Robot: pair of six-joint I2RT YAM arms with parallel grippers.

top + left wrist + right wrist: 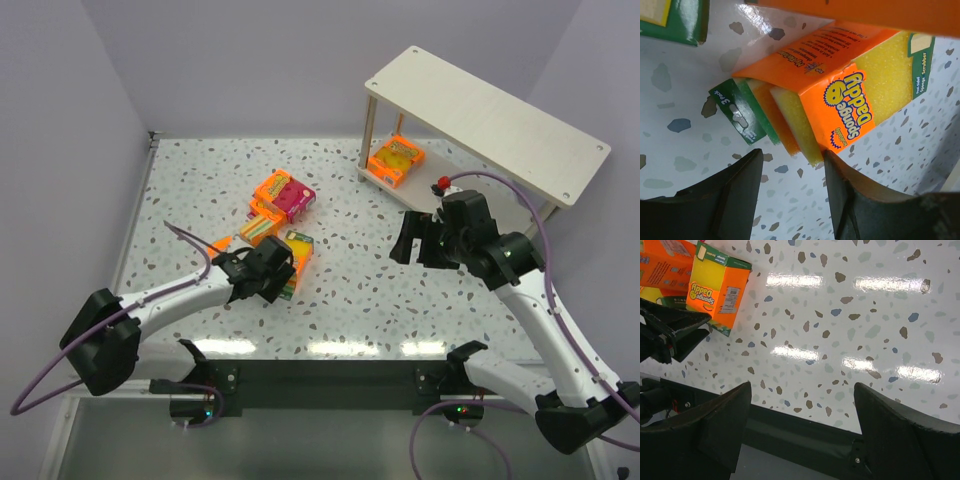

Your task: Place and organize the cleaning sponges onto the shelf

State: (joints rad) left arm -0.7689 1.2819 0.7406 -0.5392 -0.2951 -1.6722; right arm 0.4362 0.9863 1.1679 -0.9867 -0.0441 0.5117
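The beige two-tier shelf (490, 110) stands at the back right with one orange sponge pack (396, 160) on its lower board. Several more packs lie mid-table: an orange one (272, 186), a magenta one (297, 199), another orange one (262, 228), and a thick orange pack (297, 258). My left gripper (270, 270) is open right at the thick pack. In the left wrist view the pack (840, 95) lies just ahead of the open gripper (791, 160), its corner touching the right finger (840, 185). My right gripper (415, 240) is open and empty, in front of the shelf.
The right wrist view shows its open gripper (802, 390) over speckled table near the dark front edge (805, 425), with the thick pack (720, 287) and the left gripper (670, 332) at far left. Walls close in the left and back.
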